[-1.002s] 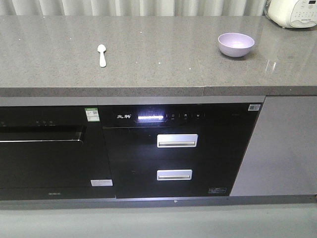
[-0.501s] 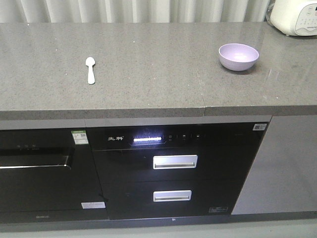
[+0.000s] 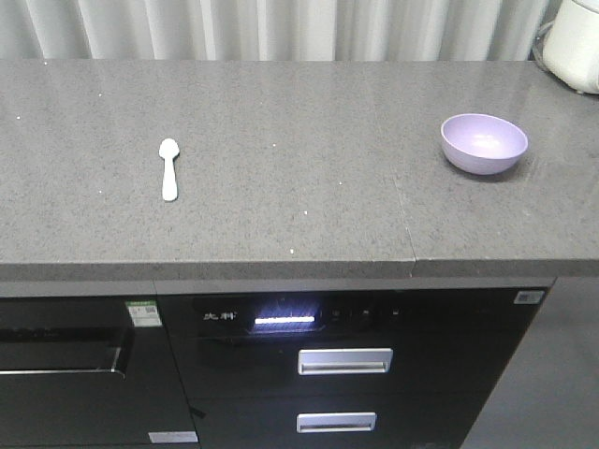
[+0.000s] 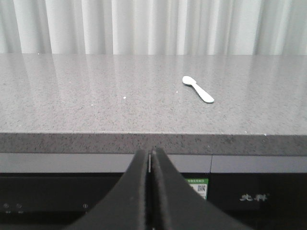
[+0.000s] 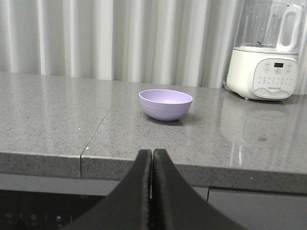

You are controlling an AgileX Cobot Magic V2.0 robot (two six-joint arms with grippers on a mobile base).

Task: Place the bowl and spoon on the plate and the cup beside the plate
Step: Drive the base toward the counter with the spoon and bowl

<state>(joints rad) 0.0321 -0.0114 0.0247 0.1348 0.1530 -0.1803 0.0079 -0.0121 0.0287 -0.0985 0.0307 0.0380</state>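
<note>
The lavender bowl (image 3: 484, 143) sits upright on the grey counter at the right, also seen ahead of the right wrist (image 5: 165, 104). The pale spoon (image 3: 168, 167) lies flat on the counter at the left, and shows right of centre in the left wrist view (image 4: 198, 89). My left gripper (image 4: 150, 152) is shut with nothing in it, held above counter height, in front of the counter's front edge. Likewise my right gripper (image 5: 152, 152) is shut and empty, in front of the counter edge, well short of the bowl. The plate and the cup are out of view.
A white kitchen appliance (image 5: 266, 72) stands at the counter's back right, its edge showing in the front view (image 3: 573, 47). Black built-in appliances with drawer handles (image 3: 344, 361) sit under the counter (image 3: 299, 122). A seam (image 3: 404, 210) crosses the countertop. Pale curtains hang behind.
The front view has shifted closer and higher over the counter; the spoon and bowl appear lower and larger in frame. Neither object has moved on the counter.
</note>
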